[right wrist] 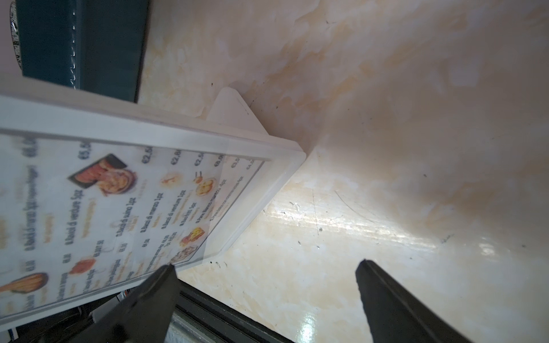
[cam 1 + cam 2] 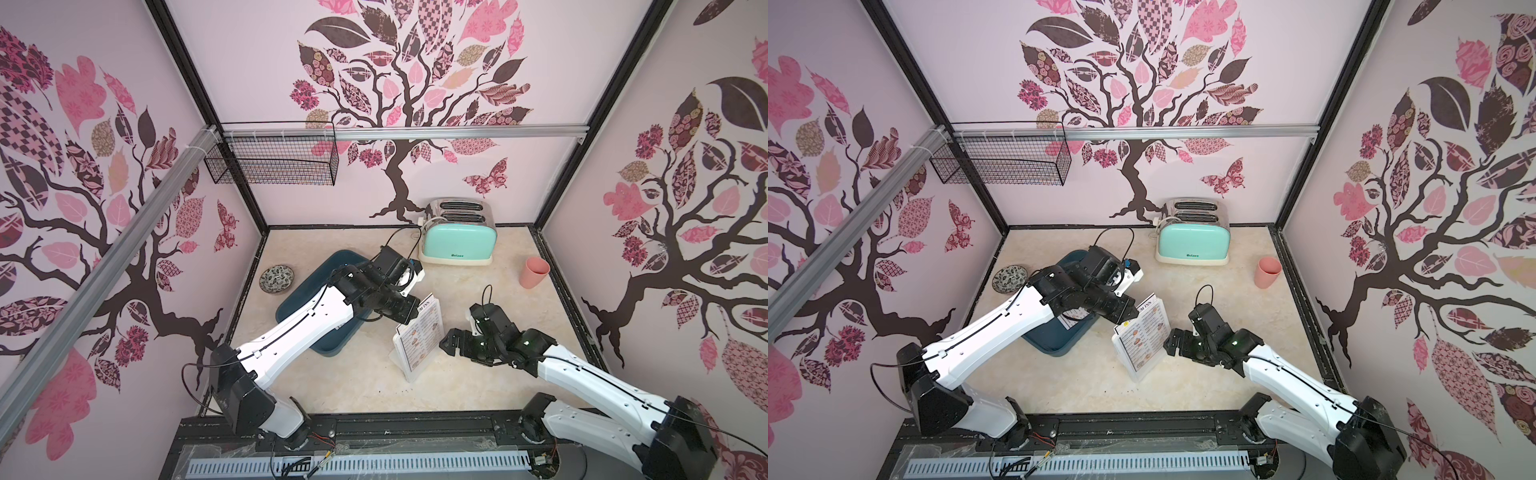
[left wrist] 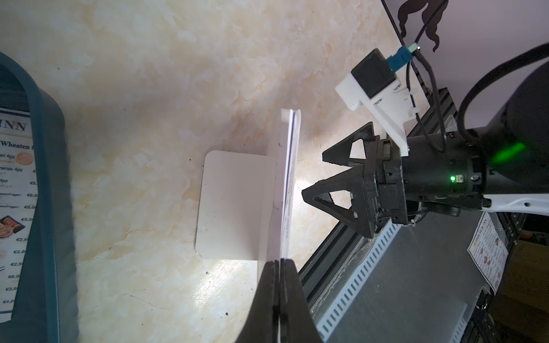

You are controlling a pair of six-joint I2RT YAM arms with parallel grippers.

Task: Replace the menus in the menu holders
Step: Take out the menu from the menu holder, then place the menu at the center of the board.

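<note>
**Left claw pinched on the menu standing in the holder**

A cream, marble-patterned tabletop [image 2: 365, 386] fills the lower middle of both top views. It is boxed in by pale pink walls [image 2: 257, 75] printed with dark trees and pink leaves. An aluminium rail [image 2: 457, 133] crosses the back wall, and a black wire basket [image 2: 282, 160] hangs from it at upper left of centre.

At the back of the tabletop stands a mint-green toaster [image 2: 457, 241]. A pink cup [image 2: 536, 272] stands upright to its right. A small patterned dish [image 2: 276, 279] lies at the left edge.

Just right of the dish lies a dark blue tray [image 2: 299, 291], partly under the left arm. One menu [image 3: 15, 193] lies flat inside it, its heading and price column readable in the left wrist view.

The white menu holder [image 2: 415, 372] stands slanted on its bent foot at the centre of the frame, just right of the tray. It carries the second menu [image 2: 422, 332], printed side towards the right arm.

The left claw [image 3: 279, 262] is at the holder's upper edge. Its fingers are pressed together on the top edge of that second menu.

The right claw [image 1: 265, 265] sits just beside the holder's printed face with its fingers spread wide apart, gripping nothing.
</note>
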